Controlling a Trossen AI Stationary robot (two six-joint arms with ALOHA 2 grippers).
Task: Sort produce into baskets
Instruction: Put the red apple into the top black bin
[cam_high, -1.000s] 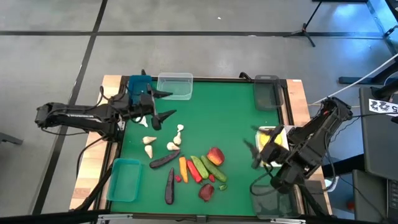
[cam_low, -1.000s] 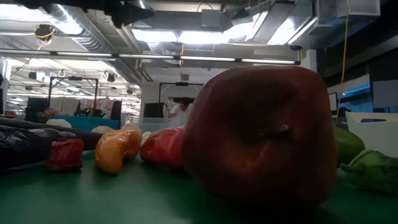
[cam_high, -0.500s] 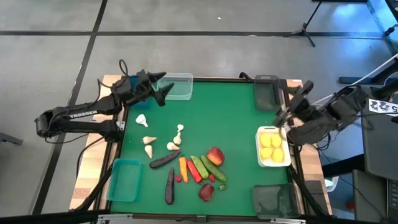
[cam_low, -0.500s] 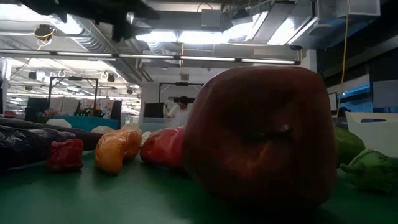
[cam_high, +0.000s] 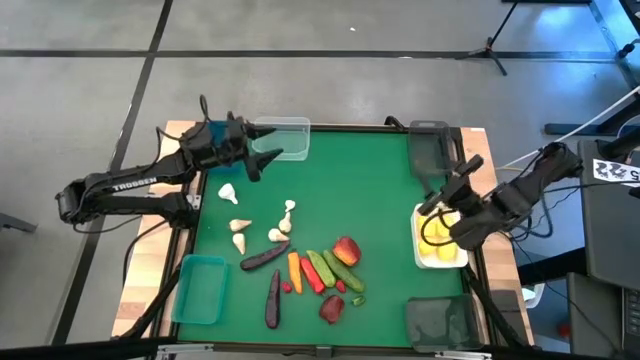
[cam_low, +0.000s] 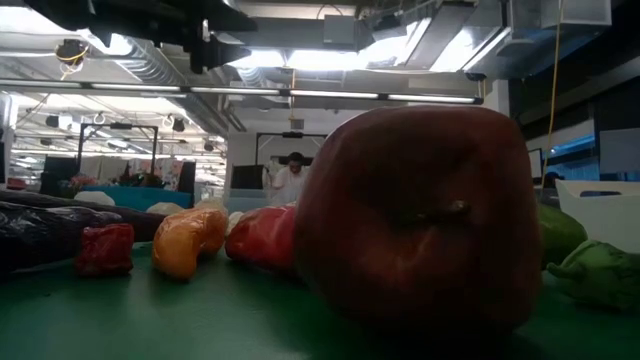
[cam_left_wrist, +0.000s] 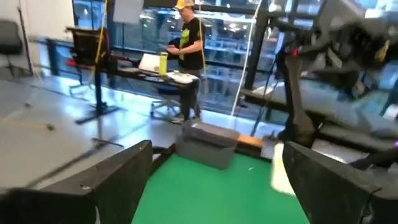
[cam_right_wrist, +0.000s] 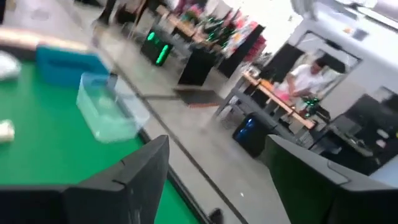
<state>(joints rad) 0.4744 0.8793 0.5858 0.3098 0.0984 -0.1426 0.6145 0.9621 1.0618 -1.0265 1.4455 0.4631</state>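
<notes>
Looking near to far on the green worktop: dark tray at the near right corner, teal tray near left, both without produce. Produce cluster sits mid-near: apple nearest, eggplants, berry, carrot, pepper, cucumbers, second apple. Low view is mostly filled by the near apple, with carrot and pepper behind it. Garlic pieces lie scattered left of centre, a bit farther back.

Right pincer hangs above the white tray at the right edge, fingers partly apart, holding nothing. Lemons lie in that tray.

Left pincer is over the far left of the worktop, just beside the clear tray, fingers wide apart, nothing between them. Blue tray is mostly hidden under the left arm. Second dark tray sits at the far right corner.
</notes>
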